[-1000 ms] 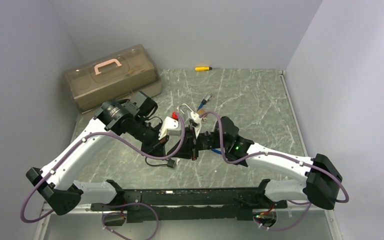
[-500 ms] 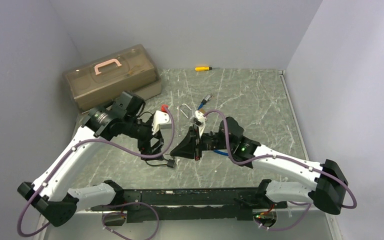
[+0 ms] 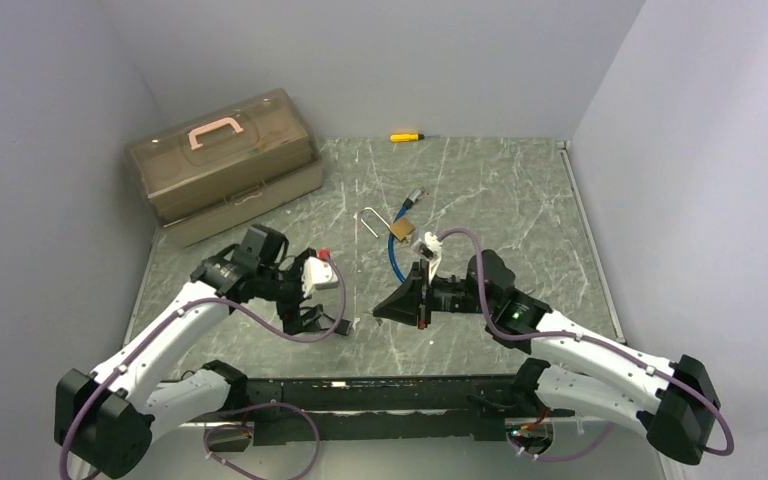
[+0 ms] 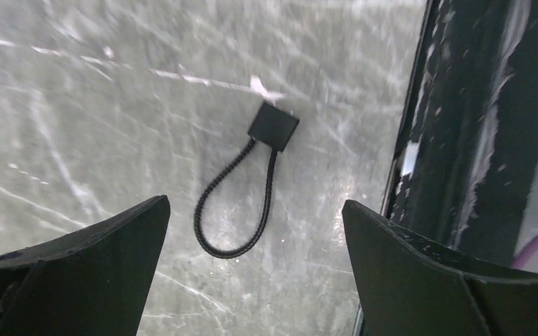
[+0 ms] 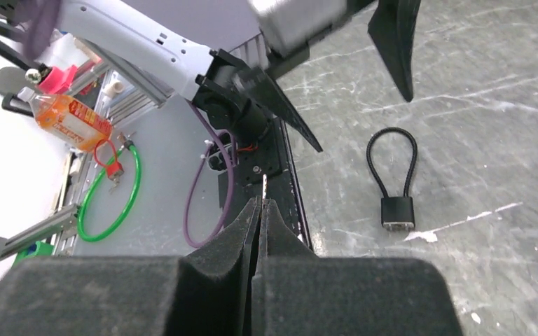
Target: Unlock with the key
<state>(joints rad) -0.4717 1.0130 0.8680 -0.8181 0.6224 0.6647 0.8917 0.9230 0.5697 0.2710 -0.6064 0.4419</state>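
Padlock (image 3: 401,230) in brass lies on the counter (image 3: 500,190), right of the brown toolbox (image 3: 222,165) and nearer to me, its silver shackle reaching back toward the toolbox. My left claw (image 4: 253,206) is spread wide and empty, nearer than the toolbox, above a black cable lock (image 4: 273,126). My right claw (image 5: 260,210) is pinched tight, with the thin silver key in it. I judge the padlock dense, hard and slick, so I would clamp its flat faces and leave the keyhole free. The key, thin and light, I would hold by its head.
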